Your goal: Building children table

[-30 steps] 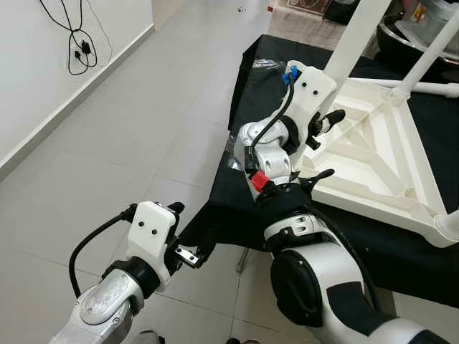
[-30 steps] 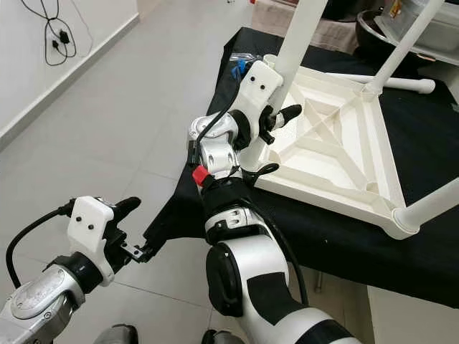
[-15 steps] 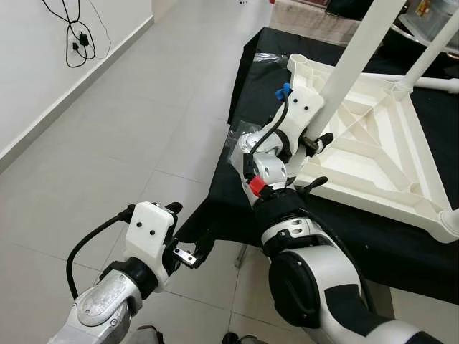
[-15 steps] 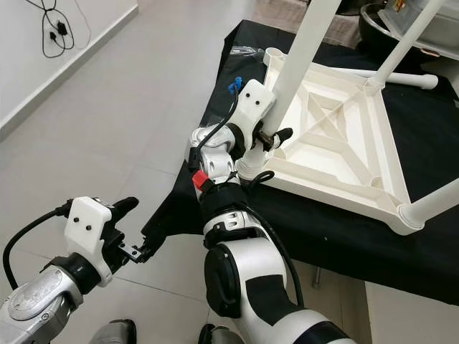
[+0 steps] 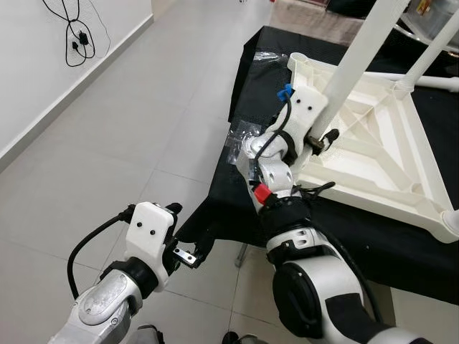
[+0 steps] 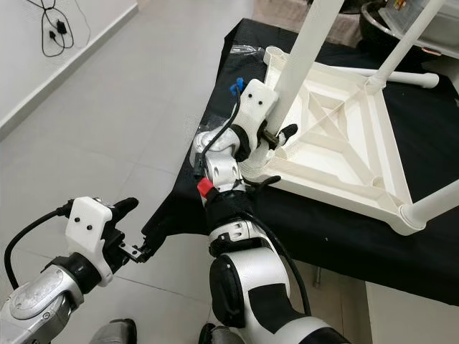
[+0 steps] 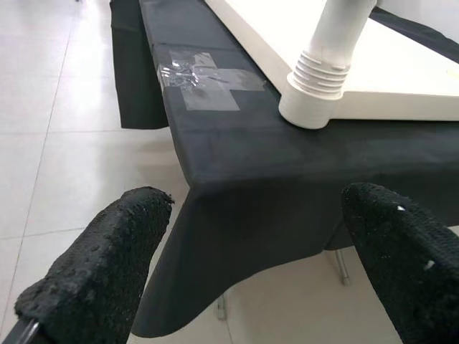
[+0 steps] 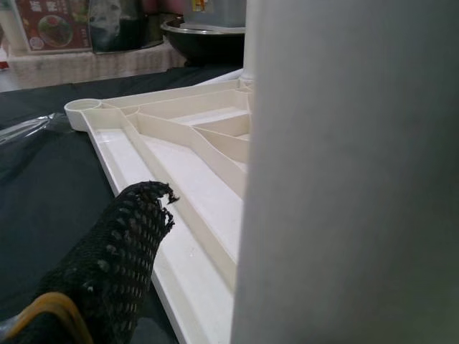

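Two views serve you differently: from the head, your right gripper (image 6: 276, 136) pinches a white round plastic leg (image 6: 301, 54) of the upturned white plastic children's table (image 6: 337, 143) on the black-draped tabletop (image 6: 430, 236); your left gripper (image 7: 258, 258), fingers spread, faces the table's threaded corner socket (image 7: 315, 100).

no legible text; poster (image 8: 44, 25) on far wall too blurred to read.

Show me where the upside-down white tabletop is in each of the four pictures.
Left eye view: tabletop, right of centre, by the right gripper.
Right eye view: upper right.
Left wrist view: beyond the left gripper, on the black cloth.
Right wrist view: ribbed underside past the black finger.
Shared landmark: the black cloth beneath it.
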You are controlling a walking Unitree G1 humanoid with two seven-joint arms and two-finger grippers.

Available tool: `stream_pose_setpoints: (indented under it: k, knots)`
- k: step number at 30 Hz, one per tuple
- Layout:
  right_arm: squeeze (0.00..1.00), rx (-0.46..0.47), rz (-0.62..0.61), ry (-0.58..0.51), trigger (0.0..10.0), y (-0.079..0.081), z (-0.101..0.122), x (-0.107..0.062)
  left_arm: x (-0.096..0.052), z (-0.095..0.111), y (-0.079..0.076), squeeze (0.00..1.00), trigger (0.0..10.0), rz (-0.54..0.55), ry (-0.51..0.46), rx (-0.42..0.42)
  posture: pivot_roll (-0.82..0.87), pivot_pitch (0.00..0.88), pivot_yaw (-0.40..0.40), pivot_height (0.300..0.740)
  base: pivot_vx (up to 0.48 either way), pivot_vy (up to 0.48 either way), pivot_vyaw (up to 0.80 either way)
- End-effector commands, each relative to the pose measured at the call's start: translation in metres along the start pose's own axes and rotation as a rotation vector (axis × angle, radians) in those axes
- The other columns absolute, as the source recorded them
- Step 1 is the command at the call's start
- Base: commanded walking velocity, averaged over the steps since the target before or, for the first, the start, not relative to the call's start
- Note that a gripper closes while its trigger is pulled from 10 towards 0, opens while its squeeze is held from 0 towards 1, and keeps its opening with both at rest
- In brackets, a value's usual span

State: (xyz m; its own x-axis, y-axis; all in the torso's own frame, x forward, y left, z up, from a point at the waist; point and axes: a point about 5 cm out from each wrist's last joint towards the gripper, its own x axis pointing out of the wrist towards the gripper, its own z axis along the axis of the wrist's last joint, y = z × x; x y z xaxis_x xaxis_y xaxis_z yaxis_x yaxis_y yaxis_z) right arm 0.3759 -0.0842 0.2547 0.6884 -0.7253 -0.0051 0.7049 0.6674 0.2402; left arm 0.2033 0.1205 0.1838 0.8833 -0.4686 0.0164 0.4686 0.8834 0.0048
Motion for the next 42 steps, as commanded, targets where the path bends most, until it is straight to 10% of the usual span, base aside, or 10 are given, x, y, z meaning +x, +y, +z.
stream_pose_setpoints:
  k: [1, 42]
  knots:
    - [0.00, -0.028, 0.006, 0.067, 10.0, -0.003, -0.021, -0.013, 0.001, -0.005, -0.002, 0.00, 10.0, -0.007, 0.016, -0.005, 0.15, 0.195, -0.140, 0.740, 0.000, 0.000, 0.00]
    - [0.00, -0.095, 0.318, 0.197, 10.0, -0.051, -0.041, -0.048, 0.005, -0.004, 0.003, 0.00, 10.0, 0.003, 0.000, 0.010, 0.14, 0.178, -0.139, 0.740, 0.000, 0.000, 0.00]
